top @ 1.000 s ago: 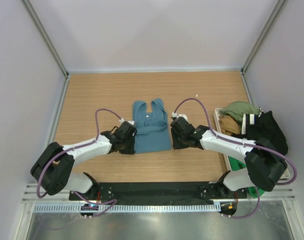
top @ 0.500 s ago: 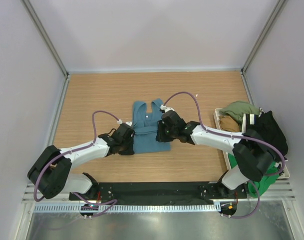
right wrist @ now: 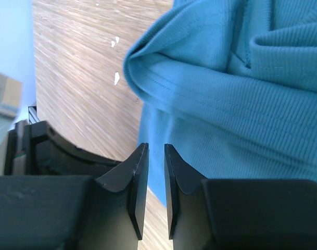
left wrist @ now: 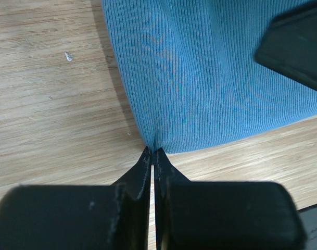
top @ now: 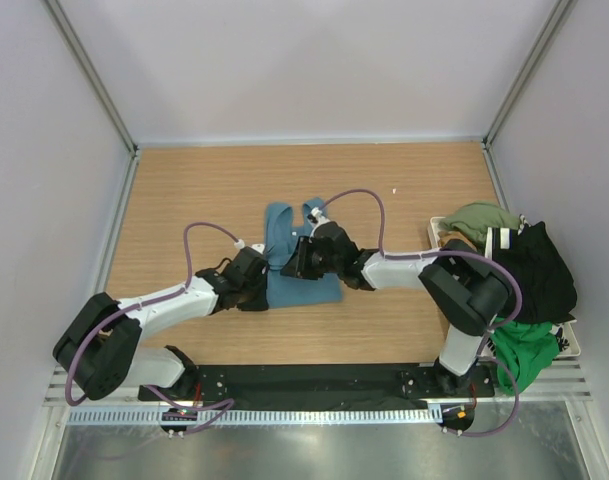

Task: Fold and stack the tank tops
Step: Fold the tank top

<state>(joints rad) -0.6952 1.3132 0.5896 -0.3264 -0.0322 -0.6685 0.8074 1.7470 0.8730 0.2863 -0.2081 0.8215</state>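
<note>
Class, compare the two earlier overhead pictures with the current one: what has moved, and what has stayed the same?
The right claw swept left, from the right edge of the teal blue ribbed tank top to over its middle. Its jaws stand slightly apart, with nothing visibly gripped. The left claw stayed shut on the top's near left corner, and the top itself barely shifted.

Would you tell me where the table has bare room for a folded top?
Bare table runs along the back wall behind the teal top, and behind the left arm. Crowded: centre, and the tray of tops at right.
</note>
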